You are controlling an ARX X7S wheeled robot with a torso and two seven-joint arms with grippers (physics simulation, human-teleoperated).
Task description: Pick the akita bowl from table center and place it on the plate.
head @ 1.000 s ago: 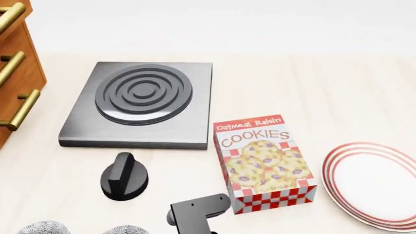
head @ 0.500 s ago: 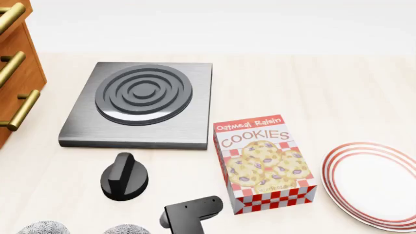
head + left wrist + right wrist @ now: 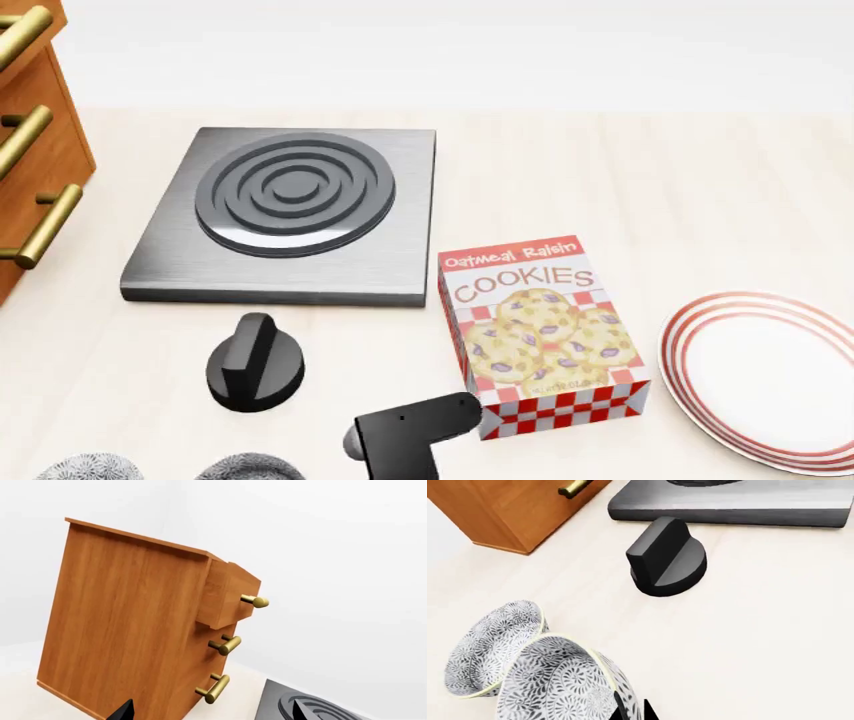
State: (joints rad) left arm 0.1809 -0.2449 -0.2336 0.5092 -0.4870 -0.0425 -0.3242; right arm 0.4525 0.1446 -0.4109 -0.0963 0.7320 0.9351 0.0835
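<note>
Right end effector against akita bowl rim

Legible text: one item only, the cookie box in the head view.

You can read two lines on the box's front face. "Oatmeal Raisin" stands in white letters on the red band across the top. "COOKIES" stands below it in larger outlined capitals on the pale panel, above the printed picture of cookies. You will find no readable text, number or sign in either wrist view.
</note>
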